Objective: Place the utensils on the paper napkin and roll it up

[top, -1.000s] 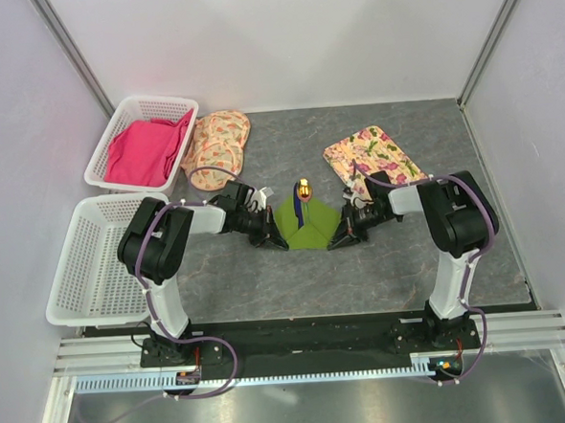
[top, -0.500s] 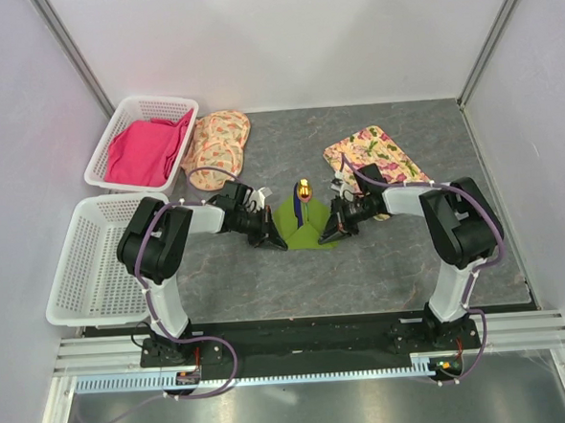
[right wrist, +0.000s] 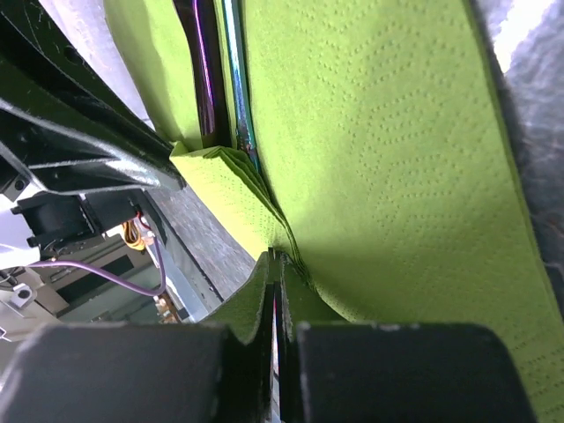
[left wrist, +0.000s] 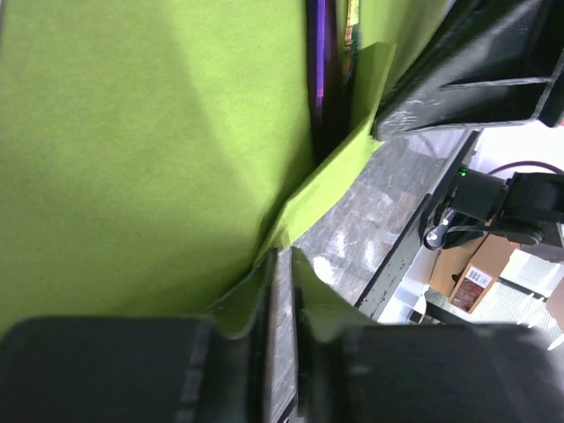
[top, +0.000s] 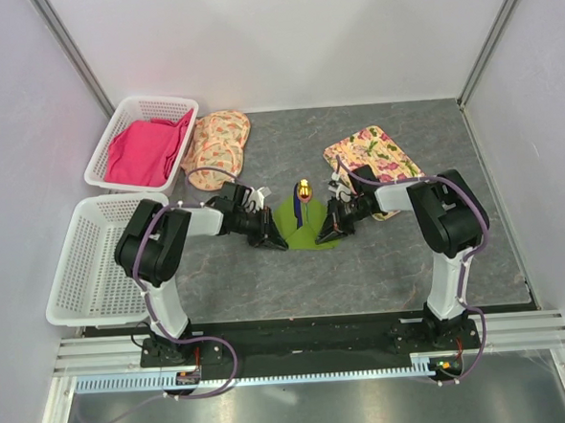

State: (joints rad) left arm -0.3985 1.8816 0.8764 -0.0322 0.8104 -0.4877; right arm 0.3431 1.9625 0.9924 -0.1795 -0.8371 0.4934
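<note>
One edge of the thin lime-green paper napkin (right wrist: 379,159) stands lifted, right gripper (right wrist: 275,264) clamped on one end, left gripper (left wrist: 280,260) nearly closed, grip unclear, seemingly to wrap the slender dark-blue stick utensil (right wrist: 203,79) and gold-ended utensil (top: 303,186) lying just beyond both fingertips.

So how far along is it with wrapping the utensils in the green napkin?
Done: the utensils lie on the paper napkin. In hand: the right gripper pinches one napkin edge, folded in toward them; the left gripper sits at the other end of that edge, its grip unclear. Left: the napkin is only folded partway, with the gold end showing, so the rolling itself remains.
</note>
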